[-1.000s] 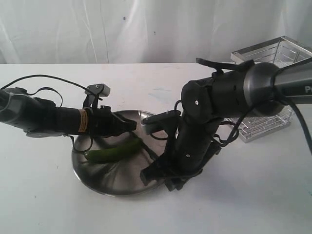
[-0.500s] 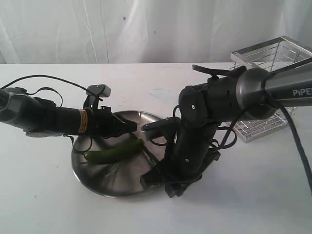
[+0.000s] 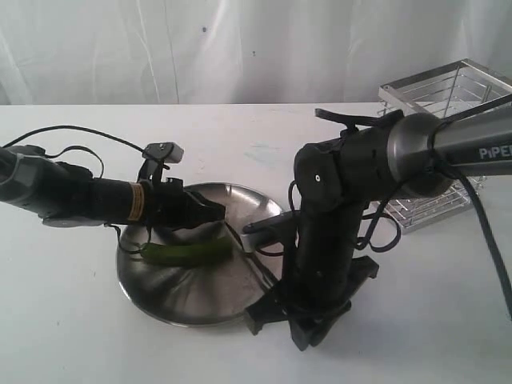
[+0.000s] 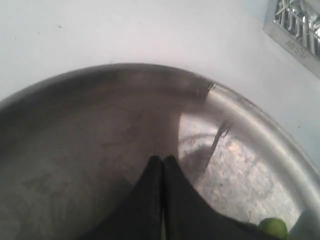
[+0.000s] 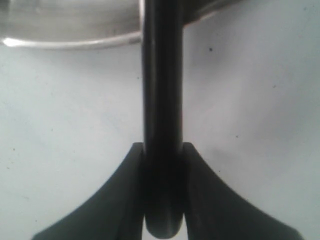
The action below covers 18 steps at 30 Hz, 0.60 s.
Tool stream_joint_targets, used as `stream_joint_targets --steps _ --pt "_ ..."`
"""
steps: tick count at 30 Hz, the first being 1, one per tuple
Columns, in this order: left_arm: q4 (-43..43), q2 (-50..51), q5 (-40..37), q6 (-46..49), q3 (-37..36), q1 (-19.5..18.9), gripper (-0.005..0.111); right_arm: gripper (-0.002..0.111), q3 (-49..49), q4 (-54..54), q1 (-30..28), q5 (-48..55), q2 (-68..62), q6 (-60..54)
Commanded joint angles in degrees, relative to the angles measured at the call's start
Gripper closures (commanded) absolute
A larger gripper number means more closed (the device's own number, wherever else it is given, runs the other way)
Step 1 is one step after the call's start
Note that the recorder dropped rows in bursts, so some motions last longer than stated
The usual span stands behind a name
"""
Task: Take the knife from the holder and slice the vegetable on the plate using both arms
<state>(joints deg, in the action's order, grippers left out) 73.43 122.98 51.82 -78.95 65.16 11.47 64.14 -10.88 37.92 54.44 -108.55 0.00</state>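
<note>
I have the knife (image 5: 161, 125) out of the holder (image 3: 448, 144), clamped in my right pincer (image 5: 161, 200); my left pincer (image 4: 162, 172), closed, rests by the vegetable (image 3: 188, 254) on the plate (image 3: 160, 300), slicing left.

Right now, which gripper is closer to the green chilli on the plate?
Left. The left gripper hangs shut just behind the chilli, near its right end. The right gripper sits at the plate's right rim, clamped on the knife handle, away from the chilli.
</note>
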Motion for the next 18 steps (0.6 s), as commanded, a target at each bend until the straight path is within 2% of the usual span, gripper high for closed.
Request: stream_joint_targets --steps 1,5,9,11,14,18 --pt "-5.6 -3.6 9.0 2.2 -0.4 -1.4 0.107 0.108 -0.3 0.4 -0.3 -0.7 -0.1 0.0" --pt "-7.5 -6.6 15.8 2.6 -0.4 -2.2 0.107 0.108 -0.3 0.2 -0.3 -0.7 -0.1 0.0" --pt "-5.6 -9.8 15.6 1.6 -0.4 -2.4 0.107 0.108 -0.3 0.2 -0.3 -0.7 1.6 0.0" --pt "-4.8 -11.5 11.9 -2.3 -0.6 -2.4 0.107 0.108 -0.3 0.2 -0.3 -0.7 3.5 0.7" --pt "-1.3 -15.8 2.2 -12.4 -0.6 -2.4 0.107 0.108 -0.3 0.0 -0.3 -0.1 7.5 1.7" --pt "11.7 -23.6 -12.7 -16.9 -0.6 -2.1 0.107 0.108 -0.3 -0.1 -0.3 4.9 12.2 1.7"
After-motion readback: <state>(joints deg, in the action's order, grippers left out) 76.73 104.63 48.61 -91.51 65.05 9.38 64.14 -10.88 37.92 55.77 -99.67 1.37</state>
